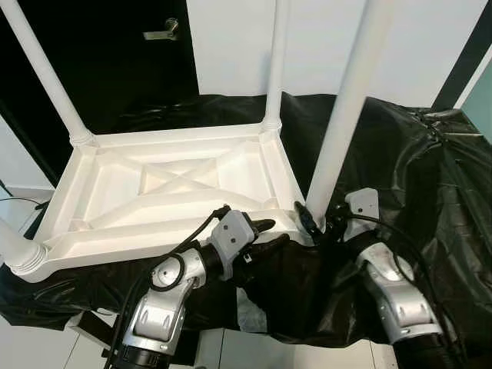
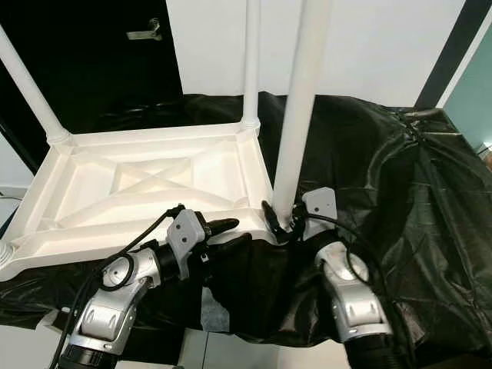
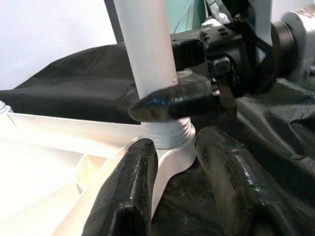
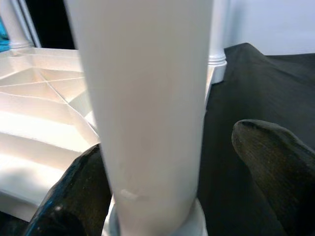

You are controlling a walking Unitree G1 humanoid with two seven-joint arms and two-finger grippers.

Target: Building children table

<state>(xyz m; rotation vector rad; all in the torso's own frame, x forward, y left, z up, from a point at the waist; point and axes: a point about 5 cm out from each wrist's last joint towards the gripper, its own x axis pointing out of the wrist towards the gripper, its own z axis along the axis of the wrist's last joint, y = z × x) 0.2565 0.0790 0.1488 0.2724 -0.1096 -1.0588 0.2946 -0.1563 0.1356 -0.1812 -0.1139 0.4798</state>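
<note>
Between the spread fingers of our right gripper (image 1: 314, 223) stands the near white leg (image 1: 346, 115), at its base in the corner of the upturned table top (image 1: 131, 196). Our left gripper (image 1: 269, 232), fingers apart, straddles that corner edge on the black cloth (image 1: 415, 169).

Open room over the ribbed underside of the upturned tabletop (image 1: 165, 188), between the four upright legs. Crowded at the near right corner: leg (image 1: 347, 108) flanked by right gripper (image 1: 317, 223), left gripper (image 1: 270, 233) just beside, black cloth (image 1: 415, 177) rumpled beyond.
</note>
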